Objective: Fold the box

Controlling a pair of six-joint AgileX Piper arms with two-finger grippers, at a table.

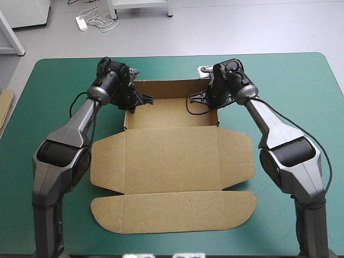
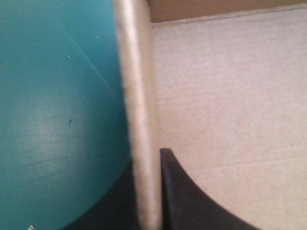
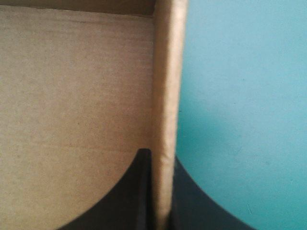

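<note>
High view: the brown box [image 1: 172, 161] lies at the middle of the counter [image 1: 64, 80] as an open tray, lid flat toward the near edge; left wrist view: the left end effector [image 2: 148, 163] clamps its left wall [image 2: 136, 96], one finger inside; right wrist view: the right end effector [image 3: 160, 160] likewise clamps the right wall [image 3: 168, 72].

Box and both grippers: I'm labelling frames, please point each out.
box [image 1: 172, 161]: high view, its flat middle panel.
left gripper [image 2: 147, 159]: left wrist view, midway between its fingertips.
right gripper [image 3: 160, 157]: right wrist view, midway between its fingertips.
</note>
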